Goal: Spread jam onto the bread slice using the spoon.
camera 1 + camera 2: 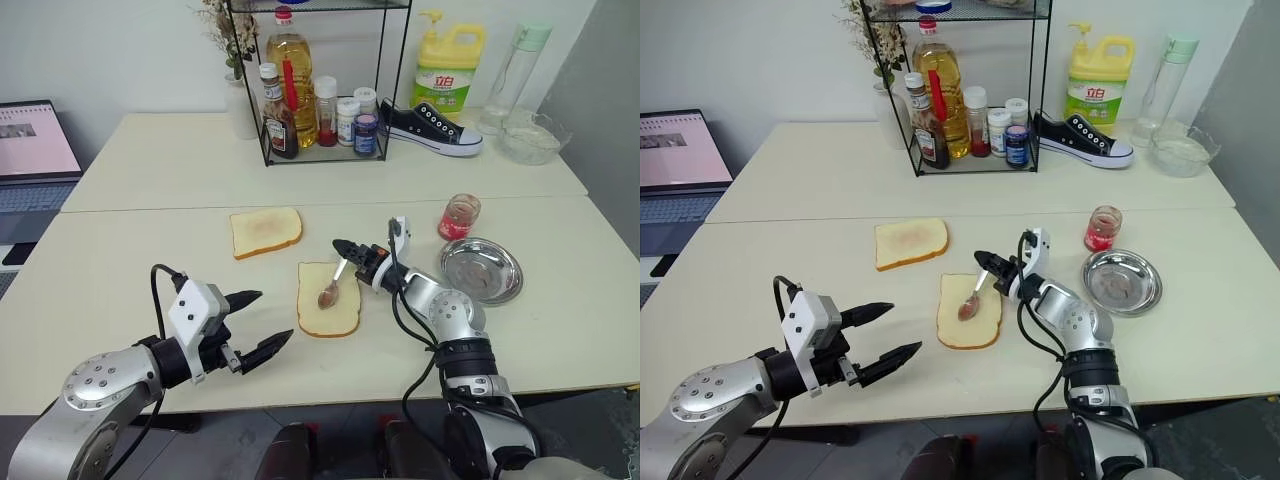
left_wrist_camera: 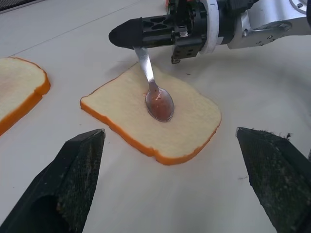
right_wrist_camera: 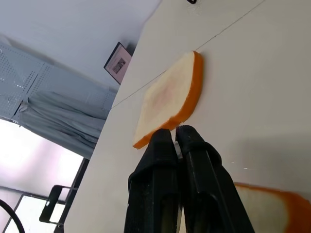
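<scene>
**Mara:** Nearest the head camera was the left end effector (image 1: 262,325), its two black fingers spread wide with nothing between them, hovering off the near left corner of the bread slice (image 1: 327,299) and not touching it.

**Joss:** And the right one?

**Mara:** The right end effector (image 1: 345,249) was clamped shut on the thin handle of the spoon (image 1: 333,285), sitting just past the far edge of the bread slice. The spoon slanted down from it so the bowl lay on the middle of the slice.

**Joss:** Where was the jam?

**Mara:** The jam (image 2: 159,102) sat as a red-brown dab in the spoon's bowl. The crumb around it looked clean, so I judged the spreading step had only just begun.

**Joss:** So what did the next move need?

**Mara:** Probably tipping the bowl over and dragging it across the slice with light pressure. The slice lay loose on the table (image 1: 120,260), so a hard push could slide it. The other slice (image 1: 265,230), beyond the bread slice to its left, was not the target.
</scene>
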You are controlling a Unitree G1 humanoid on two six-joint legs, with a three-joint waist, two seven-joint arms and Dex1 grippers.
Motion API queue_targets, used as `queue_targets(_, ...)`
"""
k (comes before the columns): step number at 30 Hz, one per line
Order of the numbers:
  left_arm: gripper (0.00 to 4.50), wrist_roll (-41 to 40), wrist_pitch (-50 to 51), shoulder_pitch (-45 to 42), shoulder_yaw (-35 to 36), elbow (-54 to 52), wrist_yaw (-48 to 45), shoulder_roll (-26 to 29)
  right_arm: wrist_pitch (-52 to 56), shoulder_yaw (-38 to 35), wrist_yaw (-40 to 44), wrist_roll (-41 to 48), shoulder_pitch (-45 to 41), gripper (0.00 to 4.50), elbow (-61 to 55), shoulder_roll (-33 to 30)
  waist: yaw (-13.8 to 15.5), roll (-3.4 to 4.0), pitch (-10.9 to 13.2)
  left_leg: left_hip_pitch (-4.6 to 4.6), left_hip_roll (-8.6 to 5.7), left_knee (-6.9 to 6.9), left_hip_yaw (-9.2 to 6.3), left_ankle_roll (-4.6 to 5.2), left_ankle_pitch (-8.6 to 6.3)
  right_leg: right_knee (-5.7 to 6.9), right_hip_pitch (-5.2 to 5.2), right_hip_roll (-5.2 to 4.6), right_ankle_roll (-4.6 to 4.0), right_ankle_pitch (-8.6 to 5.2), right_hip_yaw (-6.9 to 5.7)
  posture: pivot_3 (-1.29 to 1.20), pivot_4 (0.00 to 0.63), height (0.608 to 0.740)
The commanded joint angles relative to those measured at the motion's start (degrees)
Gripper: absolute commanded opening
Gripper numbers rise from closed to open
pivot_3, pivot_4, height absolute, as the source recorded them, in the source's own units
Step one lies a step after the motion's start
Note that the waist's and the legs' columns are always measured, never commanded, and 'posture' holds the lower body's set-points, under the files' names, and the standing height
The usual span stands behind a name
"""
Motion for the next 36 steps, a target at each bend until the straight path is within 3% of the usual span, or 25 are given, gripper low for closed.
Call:
queue_targets(1,4.50,0.23,-1.81,-0.41,0.02,-0.70,-0.29,0.37,-1.21,0.32,1.82,-0.90,-0.73,0.03,-0.42,-1.74,0.06,0.00,0.00,0.00,0.00,0.00,0.00,0.00,0.00,0.00,0.00,0.00,0.00,0.00,0.00,0.00,0.150,0.740)
queue_targets(9,4.50,0.54,-2.86,-1.50,-1.16,0.54,-0.67,0.43,3.13,-0.89,2.02,1.61,0.29,0.03,-4.58,-5.36,0.08,0.00,0.00,-0.01,0.00,0.00,-0.01,0.00,0.00,-0.01,0.01,-0.01,0.00,0.00,0.03,0.00,0.150,0.740)
queue_targets(17,4.50,0.66,-3.51,-1.89,-1.44,1.11,-1.14,0.67,5.85,-3.55,-0.62,5.10,-2.11,0.03,-6.13,-3.67,0.02,0.00,0.00,-0.01,0.01,-0.01,0.00,0.00,0.00,-0.01,0.01,-0.01,0.00,0.00,0.03,0.00,0.150,0.740)
queue_targets(28,4.50,0.92,-3.02,-1.52,-1.28,0.18,-0.72,0.38,-1.25,-4.19,-1.04,0.78,-6.70,0.03,6.47,0.25,-0.01,0.01,0.01,-0.01,0.01,-0.02,0.02,0.00,0.00,-0.01,-0.01,0.00,0.00,0.00,0.01,0.00,0.150,0.740)
queue_targets(36,4.50,0.48,-2.68,-0.51,-0.62,-0.60,-0.49,0.58,2.08,-4.47,-0.26,1.63,-4.37,0.03,4.51,-2.14,0.05,0.02,0.01,-0.01,0.02,-0.03,0.03,0.00,0.00,-0.01,-0.02,0.00,0.00,0.00,0.03,0.00,0.150,0.740)
